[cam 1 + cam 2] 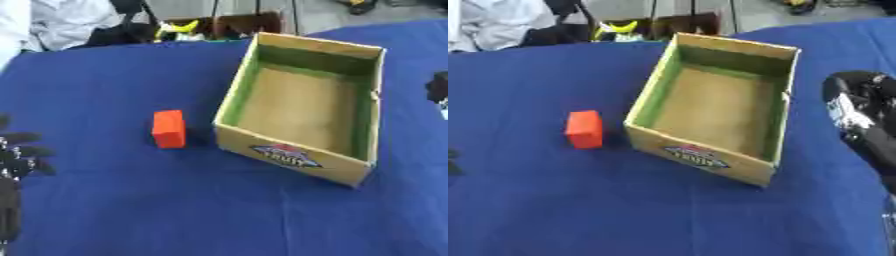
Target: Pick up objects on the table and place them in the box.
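The block (169, 129), small and orange, lies on the blue cloth (175, 210) just left of the box (289, 159), apart from its near wall, and the box looks empty inside. Neither hand holds anything: the left hand (19, 157) shows at the left edge with its fingers spread and relaxed, well apart from the block, while the right hand (861, 112) hangs beside the box's right wall, its fingers too dark to tell. I judge this the reach step, not yet begun; the left hand is nearer and should close round the block and lift it over the wall.
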Robot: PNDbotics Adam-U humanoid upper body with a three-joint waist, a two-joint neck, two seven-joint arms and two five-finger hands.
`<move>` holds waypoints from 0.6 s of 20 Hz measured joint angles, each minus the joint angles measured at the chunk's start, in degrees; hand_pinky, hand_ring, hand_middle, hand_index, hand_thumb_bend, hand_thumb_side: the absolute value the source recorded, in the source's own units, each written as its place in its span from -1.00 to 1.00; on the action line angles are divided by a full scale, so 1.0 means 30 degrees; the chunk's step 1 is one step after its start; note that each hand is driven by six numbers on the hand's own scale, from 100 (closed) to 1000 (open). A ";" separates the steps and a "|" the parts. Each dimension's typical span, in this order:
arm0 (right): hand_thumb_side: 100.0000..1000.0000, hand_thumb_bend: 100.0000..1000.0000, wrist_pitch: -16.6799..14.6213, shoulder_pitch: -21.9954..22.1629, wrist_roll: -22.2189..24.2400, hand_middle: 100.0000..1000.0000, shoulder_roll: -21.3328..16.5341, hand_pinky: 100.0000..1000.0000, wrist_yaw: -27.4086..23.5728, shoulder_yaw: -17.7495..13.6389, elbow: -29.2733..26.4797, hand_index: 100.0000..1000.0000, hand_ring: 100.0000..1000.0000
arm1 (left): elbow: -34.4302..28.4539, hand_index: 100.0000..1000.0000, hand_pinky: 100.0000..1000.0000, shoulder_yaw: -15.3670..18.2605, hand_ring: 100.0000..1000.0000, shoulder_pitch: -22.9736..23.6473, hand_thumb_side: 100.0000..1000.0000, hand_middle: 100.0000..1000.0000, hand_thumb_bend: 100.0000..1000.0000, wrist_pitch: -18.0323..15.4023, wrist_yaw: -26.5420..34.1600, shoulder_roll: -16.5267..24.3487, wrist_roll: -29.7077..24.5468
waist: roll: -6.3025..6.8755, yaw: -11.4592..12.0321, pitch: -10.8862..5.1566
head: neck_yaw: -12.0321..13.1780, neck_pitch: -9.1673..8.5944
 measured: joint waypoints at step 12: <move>-0.15 -0.68 0.0005 0.0002 0.0005 -0.08 -0.0001 0.66 0.0000 -0.0003 0.0031 0.36 0.54 | 0.0000 0.84 -0.35 0.0026 -0.01 0.0014 0.99 0.16 0.21 -0.0107 -0.0004 0.0013 -0.0082 | 0.0060 -0.0005 0.0000 | -0.0195 -0.0331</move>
